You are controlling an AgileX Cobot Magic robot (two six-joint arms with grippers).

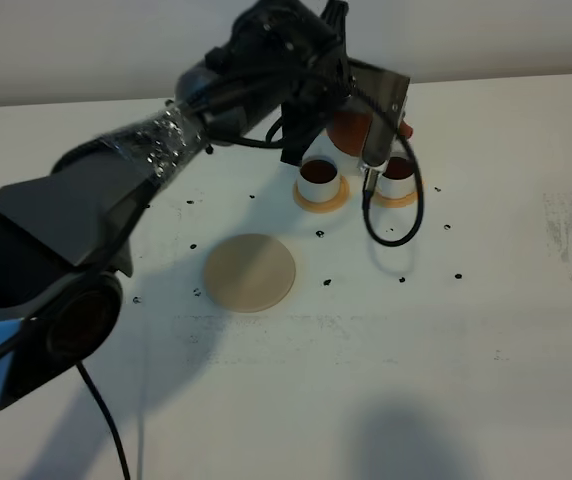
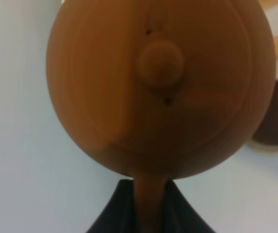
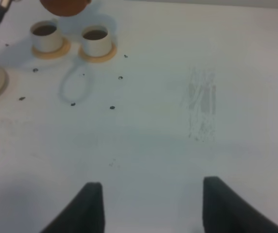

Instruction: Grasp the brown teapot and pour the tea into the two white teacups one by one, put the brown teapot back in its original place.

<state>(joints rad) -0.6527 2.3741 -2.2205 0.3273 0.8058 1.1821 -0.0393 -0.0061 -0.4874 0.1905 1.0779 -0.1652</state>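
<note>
The left gripper [image 2: 148, 213] is clamped on the brown teapot's [image 1: 351, 130] handle, holding it above the two white teacups [image 1: 318, 173]. Both cups show dark tea, so pouring looks done. The beige disc [image 1: 250, 272] lies bare, awaiting the teapot. The right gripper [image 3: 148, 206] stands wide, empty.

A white table [image 1: 486, 380] fills most of the high view. Two small orange-tan coasters [image 1: 322, 198] lie side by side in the upper middle of the frame. Small black dots [image 1: 327, 283] are scattered over the middle of the table. A faint grey scuffed patch [image 1: 571, 240] marks the surface near the right edge
</note>
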